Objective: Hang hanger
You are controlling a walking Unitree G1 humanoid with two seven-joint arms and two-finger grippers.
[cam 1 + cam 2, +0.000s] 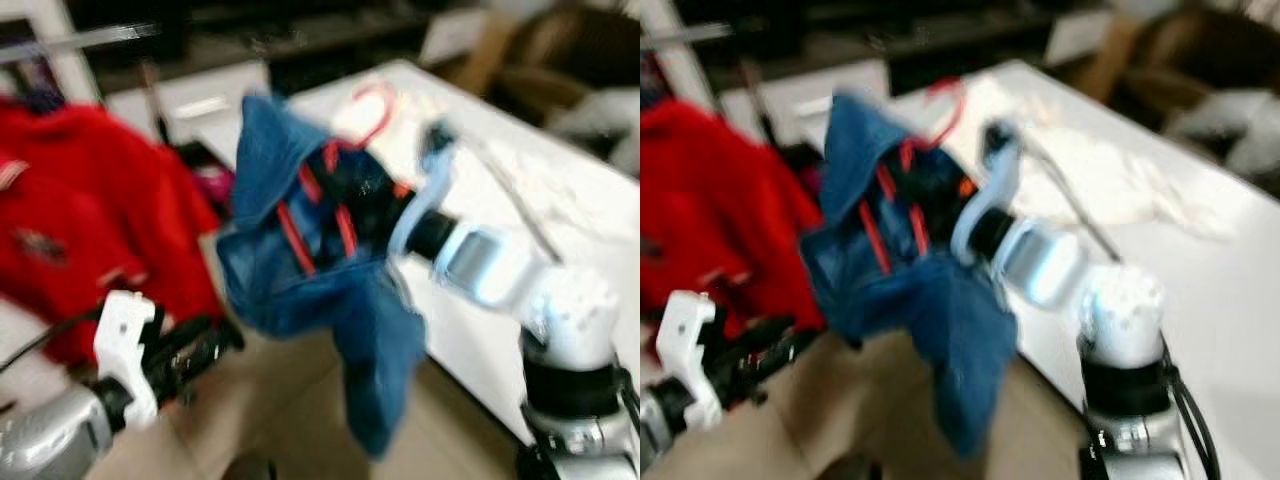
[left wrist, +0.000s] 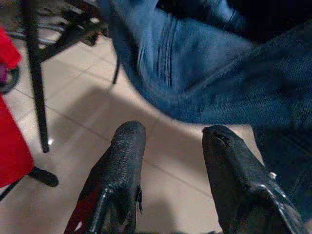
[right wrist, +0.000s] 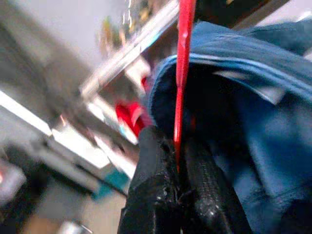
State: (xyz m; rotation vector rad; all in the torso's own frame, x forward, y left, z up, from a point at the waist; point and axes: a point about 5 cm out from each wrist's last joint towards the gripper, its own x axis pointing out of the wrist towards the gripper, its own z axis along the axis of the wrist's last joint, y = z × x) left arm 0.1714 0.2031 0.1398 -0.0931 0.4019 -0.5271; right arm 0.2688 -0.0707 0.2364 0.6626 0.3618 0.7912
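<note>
Red garment (image 1: 80,210): one, hanging well left of the blue garment.
Left gripper (image 2: 170,146): fingers apart, holding nothing, just below the blue garment, open tile floor (image 2: 92,107) underneath.
Blue garment (image 1: 320,270): one, on the red hanger (image 3: 183,73).
Right gripper (image 3: 180,161): pinched tight on the red hanger.
White table (image 1: 560,190): its edge runs right beside the blue garment.

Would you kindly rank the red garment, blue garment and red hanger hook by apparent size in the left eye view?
1. Red garment and blue garment: look alike, blurred, unranked.
2. Hanger hook: smallest.
</note>
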